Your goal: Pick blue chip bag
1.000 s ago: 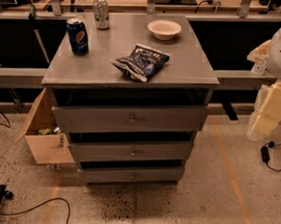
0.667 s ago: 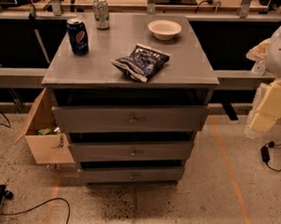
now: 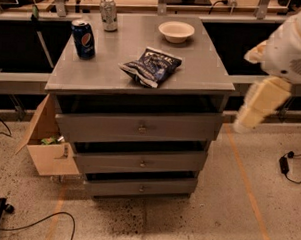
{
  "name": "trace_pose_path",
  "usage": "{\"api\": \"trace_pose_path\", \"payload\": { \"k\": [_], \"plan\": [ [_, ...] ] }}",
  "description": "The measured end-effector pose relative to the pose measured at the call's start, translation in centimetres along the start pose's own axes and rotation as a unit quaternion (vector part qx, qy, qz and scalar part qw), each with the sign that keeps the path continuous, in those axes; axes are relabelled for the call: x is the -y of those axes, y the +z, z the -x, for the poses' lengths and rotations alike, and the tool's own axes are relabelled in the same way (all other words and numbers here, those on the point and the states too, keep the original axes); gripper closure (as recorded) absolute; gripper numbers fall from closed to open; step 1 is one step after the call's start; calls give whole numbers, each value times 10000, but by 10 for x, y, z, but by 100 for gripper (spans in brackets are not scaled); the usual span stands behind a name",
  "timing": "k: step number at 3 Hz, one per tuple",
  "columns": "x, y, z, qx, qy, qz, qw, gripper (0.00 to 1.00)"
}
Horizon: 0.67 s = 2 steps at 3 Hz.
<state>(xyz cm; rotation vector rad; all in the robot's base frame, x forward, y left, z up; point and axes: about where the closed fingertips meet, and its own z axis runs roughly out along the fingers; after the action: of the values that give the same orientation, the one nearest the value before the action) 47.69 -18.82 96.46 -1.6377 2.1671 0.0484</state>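
Note:
The blue chip bag (image 3: 151, 67) is a crinkled dark blue and black foil bag with white lettering. It lies flat near the middle of the grey cabinet top (image 3: 202, 74), towards the front. My gripper is in view. Its cream fingers and the arm's white wrist show at the right edge. They hang in the air to the right of the cabinet, apart from the bag.
A blue Pepsi can (image 3: 83, 38) stands at the left of the top, a silver can (image 3: 109, 14) at the back and a white bowl (image 3: 176, 31) at the back right. An open cardboard box (image 3: 46, 147) sits on the floor to the left. Cables lie on the floor.
My gripper's cream fingers have moved left, closer to the cabinet's right side. The bag, cans and bowl have not moved.

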Motion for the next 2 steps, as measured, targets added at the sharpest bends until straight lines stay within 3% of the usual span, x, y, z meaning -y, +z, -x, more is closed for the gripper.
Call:
{"api": "trace_pose_path", "payload": {
  "k": [1, 2],
  "plan": [
    [46, 65, 72, 1233, 118, 140, 9922, 0],
    [70, 81, 86, 1572, 251, -72, 9872, 0]
  ]
}}
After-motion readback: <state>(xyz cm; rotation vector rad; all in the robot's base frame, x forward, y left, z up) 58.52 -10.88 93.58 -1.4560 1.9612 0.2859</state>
